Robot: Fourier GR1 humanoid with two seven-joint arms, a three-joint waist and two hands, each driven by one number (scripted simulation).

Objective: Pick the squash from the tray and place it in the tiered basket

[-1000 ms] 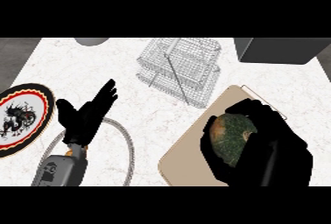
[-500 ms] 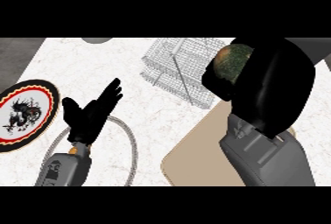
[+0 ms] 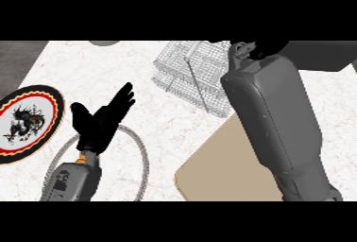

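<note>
The right arm [image 3: 279,127] stretches over the tray [image 3: 223,175] to the wire basket [image 3: 191,71], and the right hand [image 3: 268,47] shows only as a dark sliver at the top edge, so whether its fingers are curled or spread cannot be told; the squash is nowhere visible, most likely hidden in that hand; the release would best come low over a tier, well inside the rim, so the squash cannot roll out; the tray's visible surface holds nothing, nothing shows in the basket; the left hand [image 3: 105,120] rests spread, fingers up, beside the plate [image 3: 28,123].
</note>
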